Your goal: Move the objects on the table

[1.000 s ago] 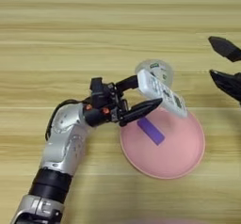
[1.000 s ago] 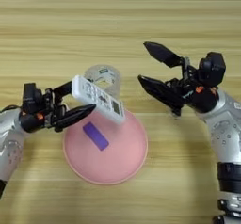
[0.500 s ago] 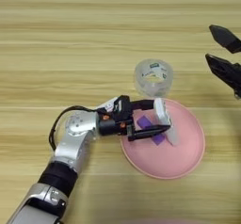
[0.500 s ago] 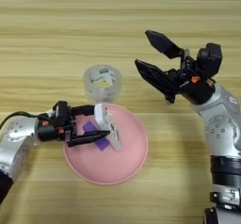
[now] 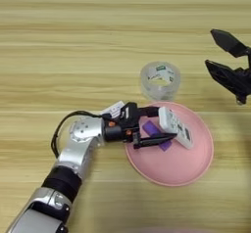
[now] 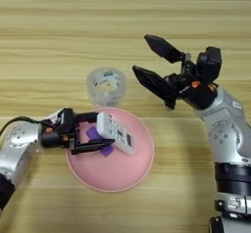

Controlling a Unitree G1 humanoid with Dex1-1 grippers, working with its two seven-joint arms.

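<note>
The left gripper (image 5: 156,127) grasps the white remote (image 5: 175,134) on the pink plate (image 5: 188,166) (purple block (image 5: 156,135) already there); release remains. The right gripper (image 6: 156,72) hovers, released.

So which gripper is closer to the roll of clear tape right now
Left. The left gripper sits over the pink plate around the white remote, just below the tape roll. The right gripper hangs open off to the tape's right, farther away.
</note>
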